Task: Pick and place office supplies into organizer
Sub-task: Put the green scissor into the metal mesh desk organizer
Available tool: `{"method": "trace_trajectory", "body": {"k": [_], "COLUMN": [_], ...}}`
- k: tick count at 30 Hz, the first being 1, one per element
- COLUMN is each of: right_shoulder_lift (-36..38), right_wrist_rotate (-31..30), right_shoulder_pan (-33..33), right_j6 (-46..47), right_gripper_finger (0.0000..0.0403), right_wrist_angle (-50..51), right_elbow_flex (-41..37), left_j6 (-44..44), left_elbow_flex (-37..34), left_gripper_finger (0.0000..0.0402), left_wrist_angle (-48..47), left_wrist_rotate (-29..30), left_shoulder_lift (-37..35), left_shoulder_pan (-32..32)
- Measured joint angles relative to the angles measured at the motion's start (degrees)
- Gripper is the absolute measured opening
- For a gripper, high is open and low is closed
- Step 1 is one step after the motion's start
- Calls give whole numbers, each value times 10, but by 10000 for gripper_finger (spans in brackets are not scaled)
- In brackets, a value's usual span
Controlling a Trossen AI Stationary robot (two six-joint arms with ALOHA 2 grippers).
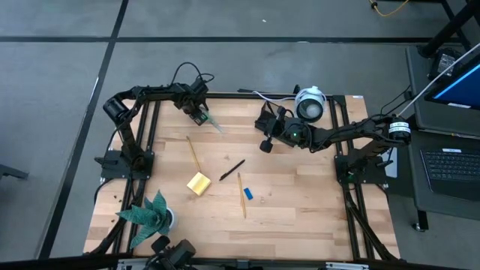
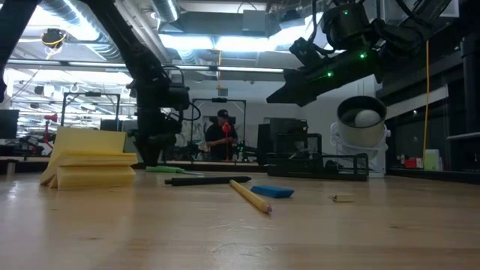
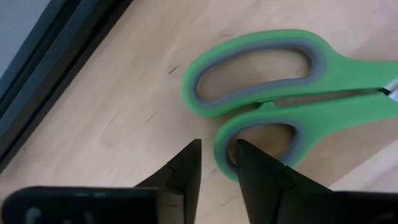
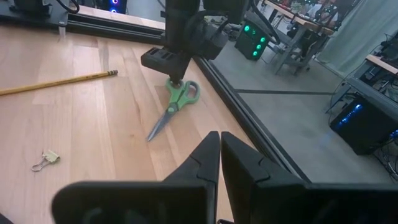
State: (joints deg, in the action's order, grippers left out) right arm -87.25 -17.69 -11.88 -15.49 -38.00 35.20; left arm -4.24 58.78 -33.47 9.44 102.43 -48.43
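Note:
The green-handled scissors [image 3: 273, 93] lie flat on the table near its far edge [image 1: 211, 123], blades toward the right. My left gripper [image 3: 217, 152] points down at their handles, open, its fingers astride the end of the smaller loop. The yellow sticky-note pad [image 1: 198, 183], the black pen [image 1: 232, 170], two yellow pencils [image 1: 193, 150] [image 1: 241, 193] and a small blue block [image 1: 247, 193] lie mid-table. The black organizer [image 1: 266, 120] stands at the far side. My right gripper [image 4: 219, 143] hangs shut and empty above the table beside it. My left gripper comes from above, one finger [image 3: 258, 168] inside the smaller handle loop and the other [image 3: 186, 168] outside it, around the loop's end [image 3: 221, 146]. A sliver of table shows between the outer finger and the rim. Whether the inner finger touches, I cannot tell.
A round white camera-like device [image 1: 310, 105] stands at the far right behind the organizer. A green paper plant [image 1: 150, 214] stands at the near left corner. A small binder clip [image 4: 42, 160] lies on the table. The table's far edge [image 3: 56, 81] runs close behind the scissors.

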Motion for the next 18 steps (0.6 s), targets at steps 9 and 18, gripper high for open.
{"method": "trace_trajectory", "body": {"k": [9, 18], "right_shoulder_lift": [0, 0], "right_wrist_rotate": [0, 0], "right_shoulder_pan": [0, 0], "right_j6": [0, 0], "right_gripper_finger": [21, 21], "right_wrist_angle": [2, 2], "right_elbow_flex": [0, 0], "left_j6": [-11, -69], "left_elbow_flex": [0, 0], "left_gripper_finger": [12, 11], "left_wrist_angle": [1, 37], "left_wrist_rotate": [0, 1], "left_shoulder_lift": [0, 0], "left_shoulder_pan": [0, 8]}}
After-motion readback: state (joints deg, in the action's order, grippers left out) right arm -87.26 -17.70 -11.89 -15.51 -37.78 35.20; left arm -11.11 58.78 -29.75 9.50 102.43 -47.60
